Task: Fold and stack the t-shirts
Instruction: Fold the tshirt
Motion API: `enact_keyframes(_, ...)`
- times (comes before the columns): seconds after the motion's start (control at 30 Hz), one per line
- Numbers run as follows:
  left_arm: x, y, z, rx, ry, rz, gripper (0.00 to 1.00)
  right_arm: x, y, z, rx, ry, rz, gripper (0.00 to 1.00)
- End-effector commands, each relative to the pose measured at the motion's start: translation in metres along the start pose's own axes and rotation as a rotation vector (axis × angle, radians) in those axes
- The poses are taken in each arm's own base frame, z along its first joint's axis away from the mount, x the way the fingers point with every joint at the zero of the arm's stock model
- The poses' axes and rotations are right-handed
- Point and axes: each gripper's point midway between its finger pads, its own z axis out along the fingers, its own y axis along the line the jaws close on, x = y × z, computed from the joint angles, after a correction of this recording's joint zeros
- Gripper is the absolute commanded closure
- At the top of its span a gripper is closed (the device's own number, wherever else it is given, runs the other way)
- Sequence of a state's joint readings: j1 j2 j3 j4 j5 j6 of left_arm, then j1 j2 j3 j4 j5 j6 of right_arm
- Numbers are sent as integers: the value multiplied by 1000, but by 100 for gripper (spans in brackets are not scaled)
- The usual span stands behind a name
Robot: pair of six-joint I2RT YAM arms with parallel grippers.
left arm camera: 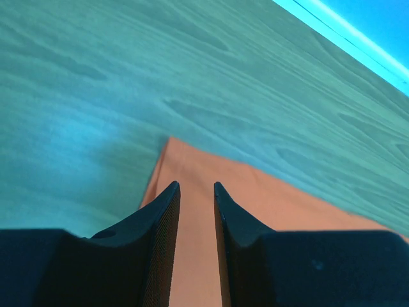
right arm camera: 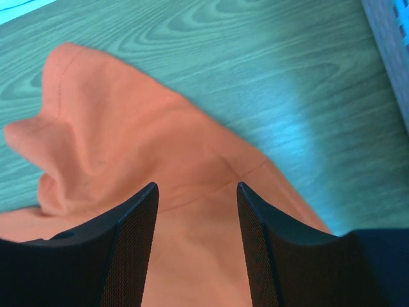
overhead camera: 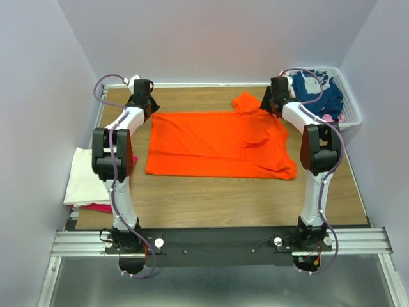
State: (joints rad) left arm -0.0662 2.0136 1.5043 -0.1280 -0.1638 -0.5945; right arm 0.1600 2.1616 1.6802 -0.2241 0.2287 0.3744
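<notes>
**Both claws hang over the far edge of the orange shirt**

The orange t-shirt (overhead camera: 217,144) lies flat in the middle of the table (overhead camera: 211,198). Its long side runs from your left to your right. Its far edge is the one away from the arm bases, and that edge is what matters now.

Your left claw (left arm camera: 196,187) is right above the far left corner of the shirt. It is open just a little and holds nothing, and the cloth lies flat below it. Your right claw (right arm camera: 197,185) is above the far right end, where the sleeve (overhead camera: 246,102) bunches up. It is open about halfway and holds nothing too.

So each arm has its own end, and the rest of the shirt lies toward the arm bases from both claws. I think your next move is to go down, pinch both ends, and bring the far edge back over the near edge. Pull both ends the same, or the fold may go crooked. The lumpy sleeve on the right could slip.

The cream-white shirt (overhead camera: 83,182) lies folded on the pink shirt (overhead camera: 102,207) at the left edge of the table. The navy shirt (overhead camera: 323,96) sits in the basket (overhead camera: 351,115) at the far right
</notes>
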Motion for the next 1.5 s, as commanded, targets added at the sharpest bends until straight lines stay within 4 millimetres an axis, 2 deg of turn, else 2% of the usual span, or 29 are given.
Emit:
enact_keyframes(0.0,0,11,30,-96,19,96,65,-9,-3,18,-51,-12,-20,41)
enact_keyframes(0.1,14,24,46,-159,55,110,66,-10,2,23,-73,-13,-23,41)
enact_keyframes(0.2,19,27,55,-177,68,117,65,-11,1,26,-70,-17,-27,41)
enact_keyframes(0.47,31,26,67,-168,97,113,65,-10,-3,27,-69,-15,-34,41)
enact_keyframes(0.67,30,18,71,-133,103,108,65,-4,-10,34,-54,-4,-46,40)
enact_keyframes(0.87,21,7,73,-96,90,106,65,-2,-18,39,-50,6,-41,40)
enact_keyframes(1.03,25,8,77,-98,106,112,66,-3,-20,40,-48,4,-52,40)
enact_keyframes(1.2,28,9,78,-103,114,112,73,-3,-22,42,-51,7,-62,39)
enact_keyframes(1.47,24,13,75,-117,108,127,72,1,-30,48,-49,22,-64,39)
